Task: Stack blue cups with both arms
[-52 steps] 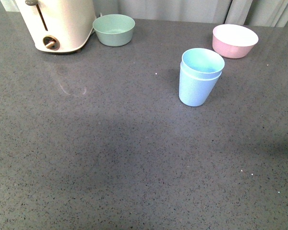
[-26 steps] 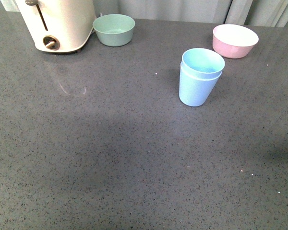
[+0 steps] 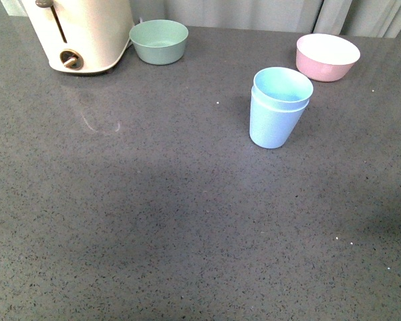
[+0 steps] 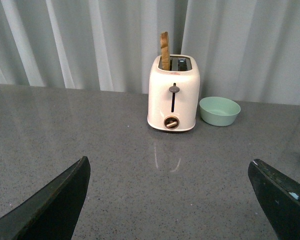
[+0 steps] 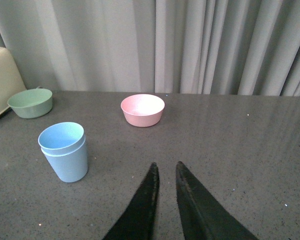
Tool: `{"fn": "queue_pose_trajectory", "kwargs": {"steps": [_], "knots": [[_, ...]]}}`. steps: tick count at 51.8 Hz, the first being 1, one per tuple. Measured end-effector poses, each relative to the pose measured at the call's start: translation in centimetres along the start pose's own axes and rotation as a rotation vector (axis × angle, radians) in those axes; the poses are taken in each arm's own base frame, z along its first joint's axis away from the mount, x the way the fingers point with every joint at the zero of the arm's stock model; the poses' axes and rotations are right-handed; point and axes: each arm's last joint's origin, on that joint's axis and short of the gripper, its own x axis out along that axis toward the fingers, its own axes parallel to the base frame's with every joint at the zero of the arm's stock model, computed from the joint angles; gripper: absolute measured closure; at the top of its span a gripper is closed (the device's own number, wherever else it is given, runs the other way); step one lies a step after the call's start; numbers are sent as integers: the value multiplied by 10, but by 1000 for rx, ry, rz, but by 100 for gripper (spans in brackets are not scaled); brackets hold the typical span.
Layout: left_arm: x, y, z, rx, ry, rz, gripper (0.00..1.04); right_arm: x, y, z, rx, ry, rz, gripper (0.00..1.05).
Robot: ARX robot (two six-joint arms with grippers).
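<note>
The two pale blue cups (image 3: 277,110) stand upright on the grey counter, one nested inside the other, right of centre in the front view. They also show in the right wrist view (image 5: 65,152). Neither arm shows in the front view. My right gripper (image 5: 166,166) is shut and empty, above the counter and well apart from the cups. My left gripper (image 4: 170,165) is open wide and empty, facing the toaster; the cups are out of its view.
A cream toaster (image 3: 80,33) with a slice in one slot (image 4: 164,50) stands at the back left. A green bowl (image 3: 159,41) sits beside it. A pink bowl (image 3: 327,57) sits at the back right. Pale curtains hang behind the counter.
The cups and bowls have not moved. A faint shadow at the right edge of the counter has shifted and grown.
</note>
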Motion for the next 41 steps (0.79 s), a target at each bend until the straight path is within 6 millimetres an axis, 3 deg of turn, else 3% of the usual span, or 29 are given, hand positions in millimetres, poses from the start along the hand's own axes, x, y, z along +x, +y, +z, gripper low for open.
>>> {"fn": "queue_pose_trajectory", "kwargs": {"steps": [25, 41], "knots": [[0, 0, 0, 0, 0, 0, 9, 0, 0, 0, 0, 0, 0, 8], [0, 0, 0, 0, 0, 0, 9, 0, 0, 0, 1, 0, 0, 9]]}}
